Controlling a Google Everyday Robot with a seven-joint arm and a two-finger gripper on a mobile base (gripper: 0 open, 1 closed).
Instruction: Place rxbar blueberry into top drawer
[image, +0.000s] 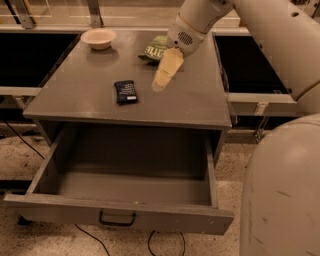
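On the grey worktop (75, 85), near its middle and fairly close to the front edge, we see the rxbar (125, 91) lying flat, with open surface on every side of it. Just to its right and slightly farther back, the end effector (159, 86) hangs tip-down over the worktop, apart from the bar; whether it is spread or closed we cannot tell. Behind it a green chip bag (154, 49) lies toward the back edge, partly hidden by the wrist, and a bowl (98, 38) sits near the back left corner. Below the front edge the top drawer (160, 210) stands pulled out, its inside open from above, a dark handle (117, 218) centred on its front. We cannot read the white lettering on the bar or the pale print on the bag.
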